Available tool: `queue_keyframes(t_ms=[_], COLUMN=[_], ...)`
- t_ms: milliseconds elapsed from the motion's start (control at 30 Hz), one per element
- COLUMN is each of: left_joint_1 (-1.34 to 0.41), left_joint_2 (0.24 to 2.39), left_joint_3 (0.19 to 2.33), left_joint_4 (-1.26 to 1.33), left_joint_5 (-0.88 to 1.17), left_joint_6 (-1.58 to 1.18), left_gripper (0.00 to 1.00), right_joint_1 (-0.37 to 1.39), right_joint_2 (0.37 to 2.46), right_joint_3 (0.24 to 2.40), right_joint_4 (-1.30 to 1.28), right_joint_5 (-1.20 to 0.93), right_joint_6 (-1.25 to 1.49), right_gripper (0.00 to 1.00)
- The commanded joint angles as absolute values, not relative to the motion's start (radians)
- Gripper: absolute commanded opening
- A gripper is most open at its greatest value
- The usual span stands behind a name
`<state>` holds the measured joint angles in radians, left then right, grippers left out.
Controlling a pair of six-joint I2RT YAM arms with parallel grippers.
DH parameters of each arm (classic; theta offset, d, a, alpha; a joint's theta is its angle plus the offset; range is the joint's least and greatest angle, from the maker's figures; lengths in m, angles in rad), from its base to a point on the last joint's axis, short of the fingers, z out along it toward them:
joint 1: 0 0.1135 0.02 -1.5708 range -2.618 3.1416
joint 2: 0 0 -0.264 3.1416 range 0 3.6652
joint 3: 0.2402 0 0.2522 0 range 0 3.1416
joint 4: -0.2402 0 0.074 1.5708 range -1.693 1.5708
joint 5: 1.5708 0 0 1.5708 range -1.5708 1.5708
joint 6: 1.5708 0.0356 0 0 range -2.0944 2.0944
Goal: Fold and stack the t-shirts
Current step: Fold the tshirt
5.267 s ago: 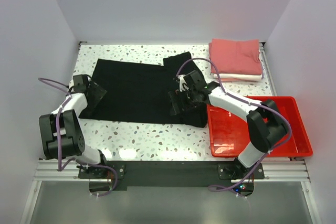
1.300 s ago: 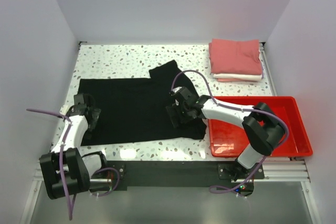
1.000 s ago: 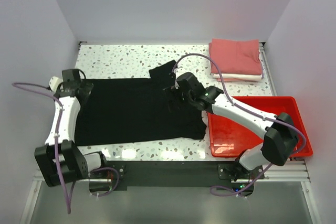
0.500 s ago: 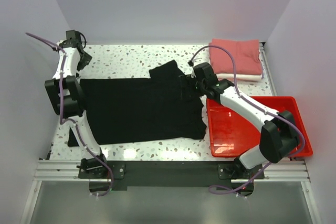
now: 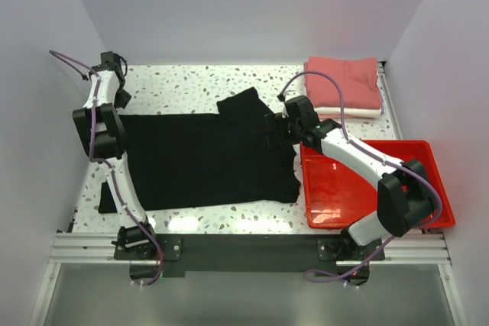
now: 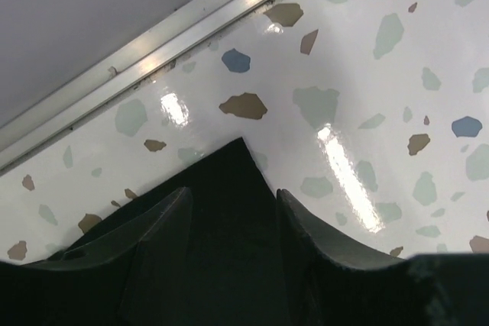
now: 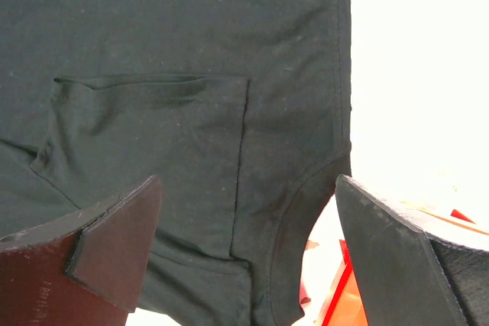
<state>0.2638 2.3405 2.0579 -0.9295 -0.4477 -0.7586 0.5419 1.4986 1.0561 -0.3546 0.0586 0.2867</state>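
The black t-shirt (image 5: 206, 159) lies spread flat across the middle of the table, one sleeve (image 5: 243, 102) pointing to the back. My left gripper (image 5: 121, 100) is at the shirt's far-left corner. In the left wrist view that corner (image 6: 233, 169) lies between the fingers (image 6: 164, 219) of the left gripper (image 6: 233, 198), which stand a little apart. My right gripper (image 5: 280, 130) hovers wide open over the shirt's right end; the right wrist view shows the right gripper (image 7: 248, 223) with seamed black cloth (image 7: 191, 112) below it. The salmon-pink t-shirt (image 5: 344, 82) sits folded on the white one (image 5: 350, 112).
The red tray (image 5: 428, 177) stands at the right, touching the black shirt's right edge, and its rim (image 7: 344, 295) shows in the right wrist view. The table's metal left rail (image 6: 183, 28) runs just beyond the left gripper. Walls close in on three sides.
My left arm swung from the shirt's left edge up to its far-left corner, and its jaws narrowed. The right gripper drew back and rightward over the shirt, staying open.
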Motion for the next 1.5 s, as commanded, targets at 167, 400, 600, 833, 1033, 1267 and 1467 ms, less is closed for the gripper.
queue_keyframes(t_ms=[167,400,600,833,1033,1267,1467], left_joint_1=[0.281,0.282,0.281,0.285,0.291,0.291,0.291], left_joint_2=[2.405,2.448,2.442,2.404,2.405,2.41,2.373], left_joint_3=[2.095,2.086,2.028,1.939,1.898,1.85,1.799], left_joint_4=[-0.839,-0.827,-0.842,-0.885,-0.896,-0.842,-0.796], left_joint_5=[-0.465,-0.468,-0.486,-0.505,-0.499,-0.451,-0.422], left_joint_6=[-0.727,-0.741,-0.772,-0.815,-0.847,-0.867,-0.862], left_gripper=[0.51,0.45,0.41,0.4,0.39,0.17,0.0], right_joint_1=[0.535,0.534,0.534,0.532,0.532,0.534,0.528], right_joint_2=[1.508,1.517,1.513,1.506,1.497,1.514,1.551], right_joint_3=[1.055,1.06,1.065,1.065,1.065,1.069,1.114], right_joint_4=[-0.301,-0.31,-0.316,-0.321,-0.33,-0.318,-0.299], right_joint_5=[0.031,0.014,0.02,0.023,0.026,0.003,0.009], right_joint_6=[0.273,0.272,0.268,0.272,0.276,0.282,0.307], right_gripper=[0.99,0.99,0.99,0.99,0.99,0.99,0.99])
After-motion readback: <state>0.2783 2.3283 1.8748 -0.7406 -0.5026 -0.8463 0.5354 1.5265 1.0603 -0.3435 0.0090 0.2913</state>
